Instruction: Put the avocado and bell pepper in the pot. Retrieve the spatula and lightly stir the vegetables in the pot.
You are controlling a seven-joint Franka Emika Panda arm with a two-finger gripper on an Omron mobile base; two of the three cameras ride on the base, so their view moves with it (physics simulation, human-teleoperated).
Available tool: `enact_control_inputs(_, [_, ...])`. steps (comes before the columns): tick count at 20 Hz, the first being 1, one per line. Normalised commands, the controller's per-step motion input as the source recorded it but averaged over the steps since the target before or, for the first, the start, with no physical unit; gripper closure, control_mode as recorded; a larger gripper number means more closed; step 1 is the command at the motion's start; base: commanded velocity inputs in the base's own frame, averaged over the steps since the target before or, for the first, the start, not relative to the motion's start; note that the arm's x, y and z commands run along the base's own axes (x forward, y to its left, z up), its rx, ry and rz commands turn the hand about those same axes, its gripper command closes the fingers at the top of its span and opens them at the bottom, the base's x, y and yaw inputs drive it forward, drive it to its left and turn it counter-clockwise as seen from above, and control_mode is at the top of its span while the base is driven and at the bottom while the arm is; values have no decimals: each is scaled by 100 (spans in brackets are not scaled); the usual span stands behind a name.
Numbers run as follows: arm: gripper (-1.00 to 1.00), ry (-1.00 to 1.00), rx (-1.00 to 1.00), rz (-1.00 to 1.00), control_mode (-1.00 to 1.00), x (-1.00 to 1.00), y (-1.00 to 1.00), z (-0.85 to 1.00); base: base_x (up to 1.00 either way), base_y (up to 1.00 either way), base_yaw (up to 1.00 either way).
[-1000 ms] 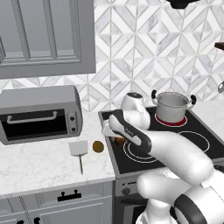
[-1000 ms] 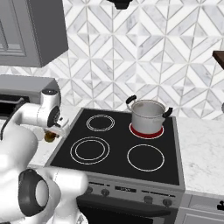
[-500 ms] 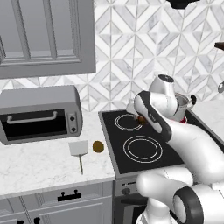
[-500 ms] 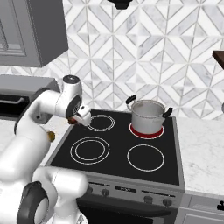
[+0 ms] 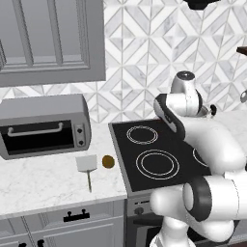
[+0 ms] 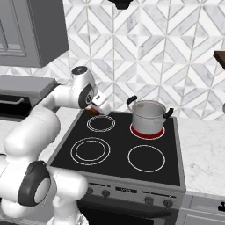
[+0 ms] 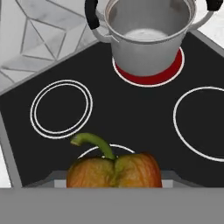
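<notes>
The bell pepper (image 7: 114,171) is gripped in the hand (image 6: 98,107), closed on its flanks above the stove's front left ring, near the pot (image 6: 148,117). It is judged light, firm and smooth-skinned, best held across its broad body. The avocado (image 5: 108,161) lies on the bench (image 5: 43,178) beside the spatula (image 5: 87,166).

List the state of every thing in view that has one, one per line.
bell pepper: held in the pincer above the stove, stem up
pincer: shut on the bell pepper, short of the pot
pot: upright, lidless, on the glowing red ring
avocado: lying on the counter beside the spatula
spatula: flat on the counter, untouched
toaster oven: door closed
</notes>
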Motion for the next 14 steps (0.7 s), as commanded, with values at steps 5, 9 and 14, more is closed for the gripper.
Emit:
enact_control_inputs(5, [100, 0, -10, -11, -100, 53, -86, 0, 0, 0, 0])
enact_control_inputs(9, [100, 0, 0, -3, -100, 79, -79, 0, 0, 0, 0])
enact_control_inputs(14, [100, 6, 0, 0, -100, 86, -76, -1, 0, 0, 0])
